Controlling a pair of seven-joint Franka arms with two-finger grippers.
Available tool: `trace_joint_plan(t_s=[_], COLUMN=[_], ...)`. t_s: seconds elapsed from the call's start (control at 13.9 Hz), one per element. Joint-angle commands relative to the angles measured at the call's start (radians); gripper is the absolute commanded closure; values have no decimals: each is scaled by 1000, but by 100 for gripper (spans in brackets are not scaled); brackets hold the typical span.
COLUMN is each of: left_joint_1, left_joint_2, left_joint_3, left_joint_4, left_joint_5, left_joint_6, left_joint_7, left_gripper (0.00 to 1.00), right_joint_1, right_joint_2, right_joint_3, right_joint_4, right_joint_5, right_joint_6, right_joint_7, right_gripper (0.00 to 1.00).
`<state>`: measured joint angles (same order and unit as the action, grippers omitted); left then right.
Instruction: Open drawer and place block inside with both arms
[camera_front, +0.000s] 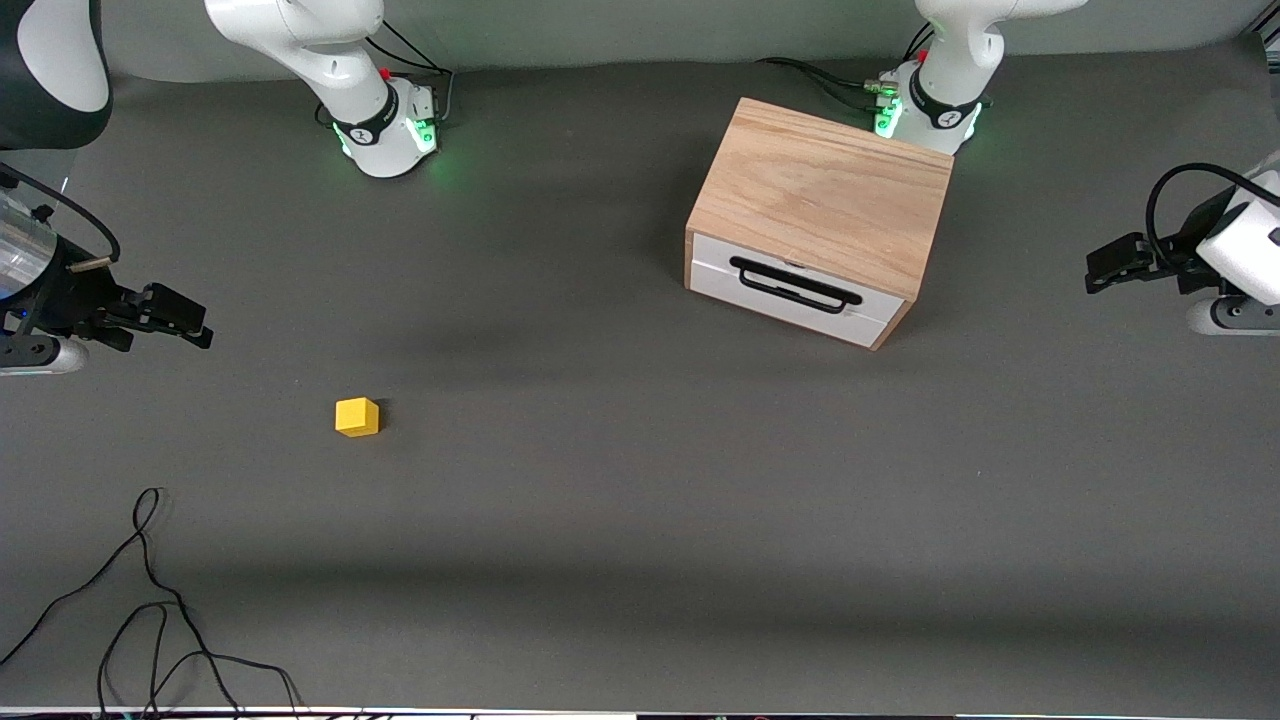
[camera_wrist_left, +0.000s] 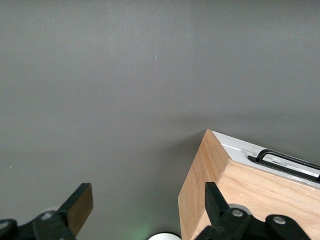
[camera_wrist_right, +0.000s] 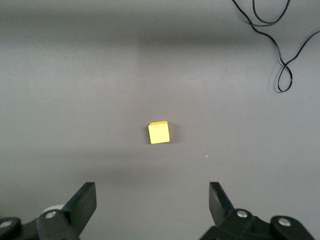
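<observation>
The oak-grain box (camera_front: 820, 195) stands near the left arm's base. Its drawer (camera_front: 790, 290) is shut, with the white front and black wire handle (camera_front: 795, 285) turned toward the front camera. The yellow block (camera_front: 357, 416) lies on the grey mat toward the right arm's end. My left gripper (camera_front: 1100, 270) is open and empty, up in the air at the left arm's end, beside the box. Its wrist view shows the box corner (camera_wrist_left: 240, 195) and handle (camera_wrist_left: 287, 162). My right gripper (camera_front: 195, 325) is open and empty, in the air at the right arm's end. Its wrist view shows the block (camera_wrist_right: 159, 133) ahead of its open fingers (camera_wrist_right: 85, 200).
Loose black cables (camera_front: 150, 600) lie on the mat near the front camera at the right arm's end; they also show in the right wrist view (camera_wrist_right: 280, 50). The two arm bases (camera_front: 385, 125) (camera_front: 930, 110) stand along the edge of the table farthest from the front camera.
</observation>
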<state>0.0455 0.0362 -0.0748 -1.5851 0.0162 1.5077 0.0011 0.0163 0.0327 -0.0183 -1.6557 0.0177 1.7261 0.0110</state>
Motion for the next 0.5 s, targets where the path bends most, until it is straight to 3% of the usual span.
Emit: trace_joint_plan(t_s=[0.0, 0.43], left_joint_1=[-12, -15], left_joint_2=[-4, 16], left_joint_3=[6, 3], left_joint_4=[8, 11], left_joint_5=[13, 19], left_joint_6=[-15, -9], left_joint_7=[13, -3], left_gripper=[0, 0], right_joint_1=[-4, -4], right_joint_2=[15, 35], right_joint_3=[9, 8], right_joint_4=[30, 24], right_joint_5=[-2, 5], right_joint_6=[-22, -2], right_joint_7=[27, 15], right_gripper=[0, 0])
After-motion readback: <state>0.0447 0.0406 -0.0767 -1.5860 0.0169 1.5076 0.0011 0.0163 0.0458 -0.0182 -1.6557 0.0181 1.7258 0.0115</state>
